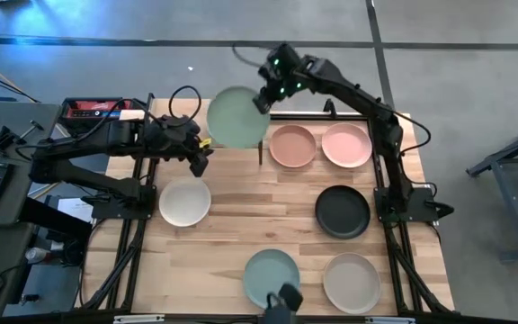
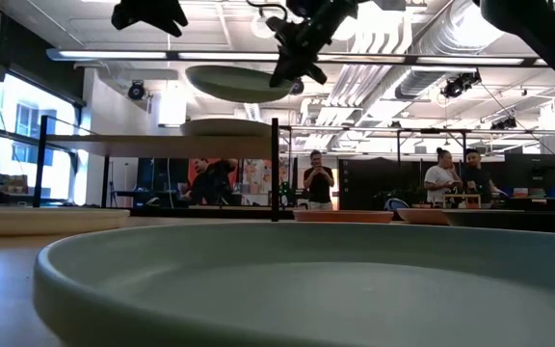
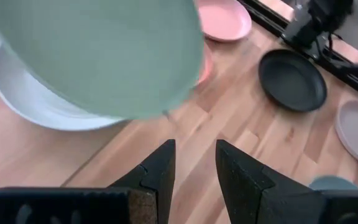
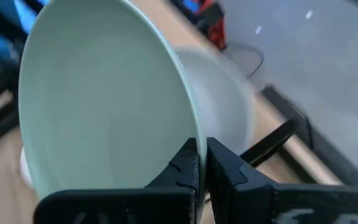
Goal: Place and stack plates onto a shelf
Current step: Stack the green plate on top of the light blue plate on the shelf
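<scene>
My right gripper (image 1: 264, 97) is shut on a pale green plate (image 1: 236, 117), held in the air above the shelf (image 2: 152, 142) at the table's far left. In the low view the plate (image 2: 239, 83) hangs a little above a white plate (image 2: 227, 126) that rests flat on the shelf board. My left gripper (image 1: 200, 158) is open and empty, just near of the shelf; its wrist view shows the green plate (image 3: 98, 56) over the white plate (image 3: 36, 106). My right gripper pinches the green plate's rim (image 4: 190, 134) between its two fingers, one on the inside and one on the underside, at the plate's right edge (image 1: 261, 110). The fingers slant down from the table's right. The plate is lifted clear, nearly level, above the white plate.
On the table lie a salmon plate (image 1: 292, 146), a pink plate (image 1: 346, 144), a black plate (image 1: 342, 211), a cream plate (image 1: 184, 202), a teal plate (image 1: 271, 274) and a beige plate (image 1: 351, 282). A shelf post (image 2: 275, 169) stands at the shelf's right. People stand in the room behind.
</scene>
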